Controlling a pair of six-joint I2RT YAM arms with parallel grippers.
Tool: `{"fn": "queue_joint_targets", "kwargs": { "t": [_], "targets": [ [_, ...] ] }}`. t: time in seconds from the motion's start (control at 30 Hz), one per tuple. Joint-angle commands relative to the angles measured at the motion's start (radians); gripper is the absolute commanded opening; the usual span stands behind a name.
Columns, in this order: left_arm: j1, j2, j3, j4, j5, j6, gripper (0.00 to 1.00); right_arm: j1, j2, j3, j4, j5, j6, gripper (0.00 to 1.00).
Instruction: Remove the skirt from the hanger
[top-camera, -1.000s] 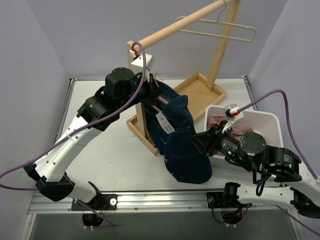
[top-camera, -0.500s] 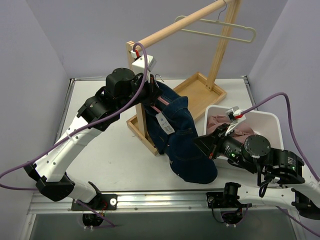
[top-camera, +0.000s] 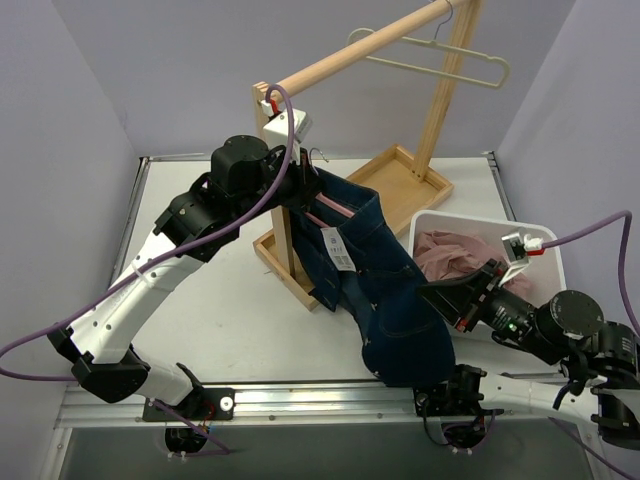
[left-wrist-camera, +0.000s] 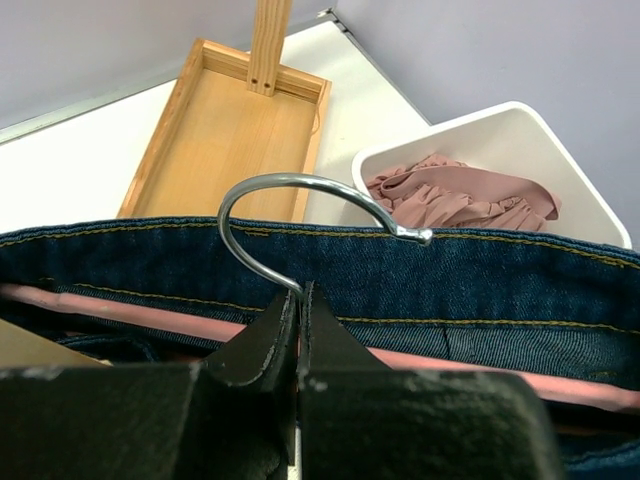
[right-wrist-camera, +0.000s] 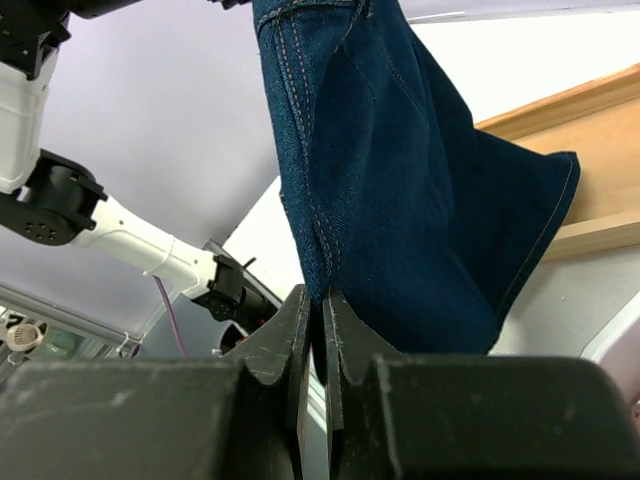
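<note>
Hanging bare near the high right end of the rod (top-camera: 310, 73), the hanger (top-camera: 430, 72) is keeping its long bar nearly level. The bar is running left to right in the top view, crosswise to the rod, with the hook uppermost.

A pink garment is lying crumpled in the white bin (top-camera: 480, 222) on the right of the table (top-camera: 220, 290), well apart from the hanger. In the left wrist view its pleated heap (left-wrist-camera: 460, 195) is stretching across the bin from side to side. No single end can be made out as pointing anywhere.

The left gripper (left-wrist-camera: 300, 300) is holding its jaws pressed together on the neck of the silver hook (left-wrist-camera: 290, 180) of a pink hanger (left-wrist-camera: 130, 310). The dark blue denim (top-camera: 385, 290) skirt is draping over that pink hanger beside the rack's left post, above the wooden tray (left-wrist-camera: 230, 130).

The right gripper (right-wrist-camera: 318, 300) is pinching its jaws narrowly on a seamed fold at the denim's lower end, in front of the bin. The denim is stretching diagonally between the two grippers, from the far left to the near right.

A white tag (top-camera: 340, 248) is hanging against the denim. It is showing dark marks like a barcode, too small to read. No other writing or brand is legible.
</note>
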Motion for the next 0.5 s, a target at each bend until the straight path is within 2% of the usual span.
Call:
{"fn": "queue_joint_targets", "kwargs": {
  "t": [0.0,0.47],
  "targets": [
    [0.022,-0.017,0.054,0.074,-0.056,0.028,0.02,-0.006,-0.048,-0.001,0.051,-0.037,-0.015,0.0],
    [0.04,-0.019,0.062,0.066,-0.059,0.031,0.02,-0.133,-0.194,0.006,-0.019,-0.047,-0.014,0.0]
  ]
}}
